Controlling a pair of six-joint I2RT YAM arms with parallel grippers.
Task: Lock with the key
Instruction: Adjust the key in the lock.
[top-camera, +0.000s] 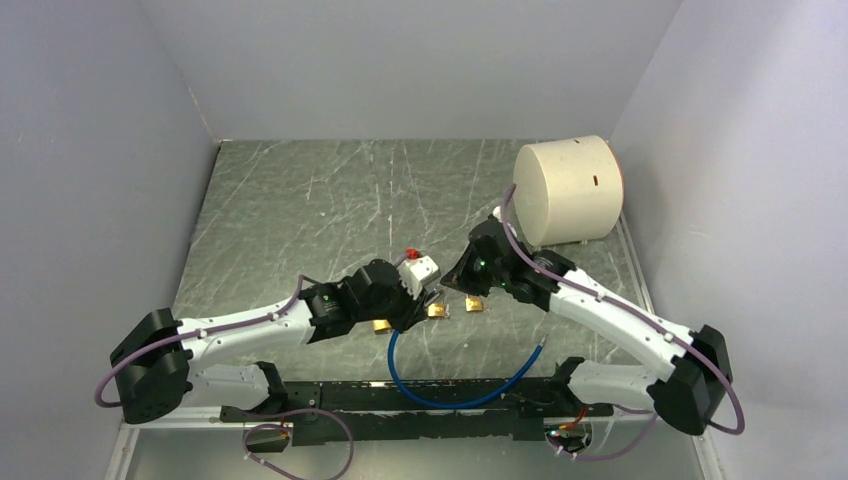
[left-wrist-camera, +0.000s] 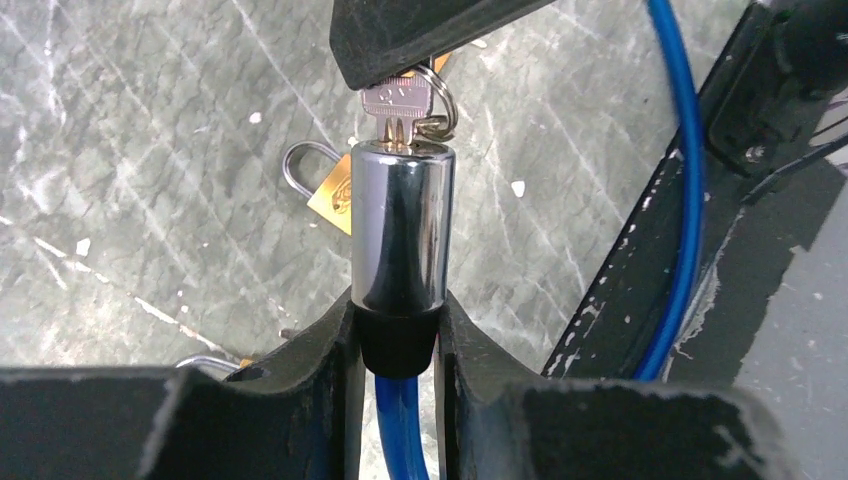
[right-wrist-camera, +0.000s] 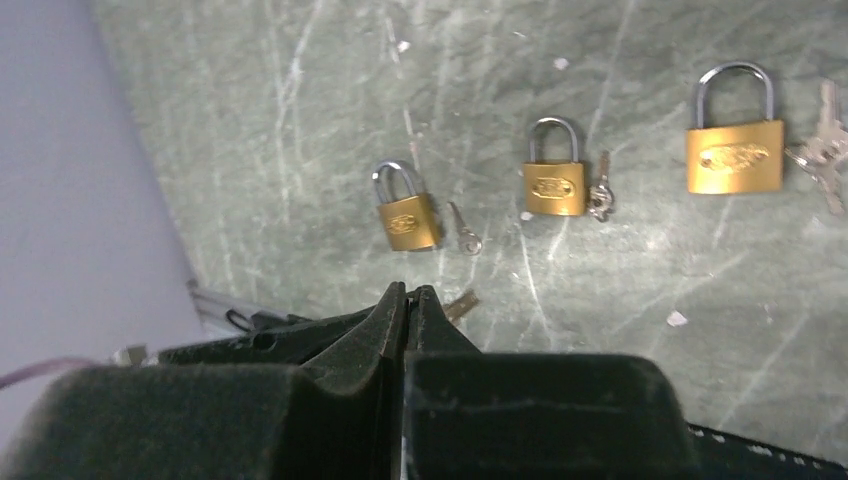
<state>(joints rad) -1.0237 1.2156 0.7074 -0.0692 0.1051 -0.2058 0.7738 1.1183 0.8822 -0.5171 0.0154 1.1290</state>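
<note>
In the left wrist view, my left gripper (left-wrist-camera: 398, 335) is shut on the black base of a chrome lock cylinder (left-wrist-camera: 402, 230). The lock's blue cable (left-wrist-camera: 686, 200) runs down between the fingers and loops off to the right. A silver key (left-wrist-camera: 397, 105) on a ring sits in the cylinder's top end. The black fingertips (left-wrist-camera: 420, 35) of my right gripper pinch the key's head. In the right wrist view, my right gripper (right-wrist-camera: 408, 295) has its jaws pressed together, with the key mostly hidden behind them. In the top view, both grippers meet at the table's middle (top-camera: 440, 290).
Three brass padlocks (right-wrist-camera: 408, 218) (right-wrist-camera: 554, 185) (right-wrist-camera: 734, 155) lie on the grey marbled table, each with small keys beside it. A cream-coloured drum (top-camera: 570, 190) stands at the back right. The blue cable (top-camera: 460, 398) loops toward the black rail (top-camera: 420, 410) at the near edge.
</note>
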